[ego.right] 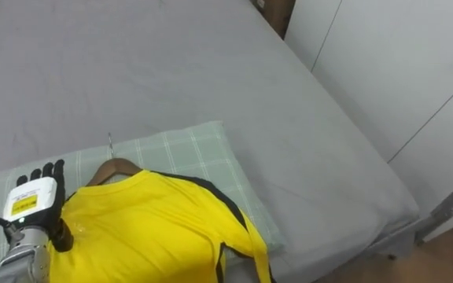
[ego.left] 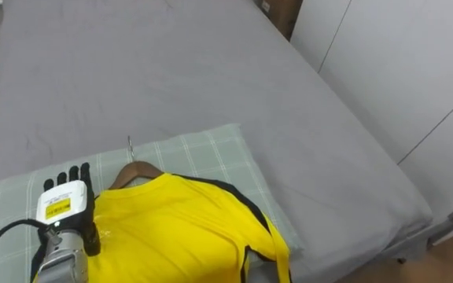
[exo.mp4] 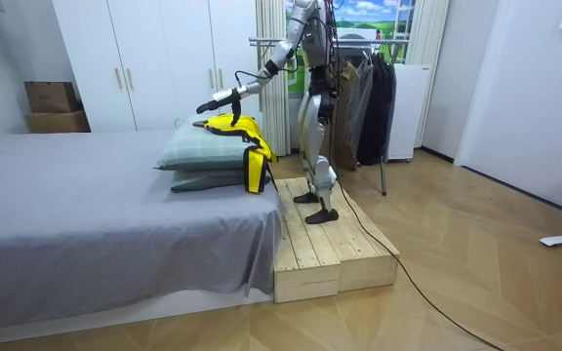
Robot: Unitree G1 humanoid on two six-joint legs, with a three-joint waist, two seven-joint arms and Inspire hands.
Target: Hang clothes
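Observation:
A yellow shirt with black trim (ego.left: 179, 228) lies on a green checked pillow (ego.left: 211, 153) at the bed's near edge. It is threaded on a wooden hanger (ego.left: 136, 171), and the metal hook (ego.left: 130, 145) points away from me. My left hand (ego.left: 65, 200) is open at the shirt's left shoulder, just left of the hanger, its fingers straight and pointing up the bed. I cannot tell whether it touches the cloth. In the room view I stand on a wooden platform (exo.mp4: 330, 253) beside the bed, with that hand (exo.mp4: 213, 102) stretched over the shirt (exo.mp4: 237, 125).
The grey bed (ego.left: 171, 71) spreads wide beyond the pillow. White wardrobe doors (ego.left: 399, 63) stand to my right. A clothes rack (exo.mp4: 359, 39) hung with dark garments (exo.mp4: 374, 97) is behind me. The shirt's pillow is stacked on another (exo.mp4: 188, 151).

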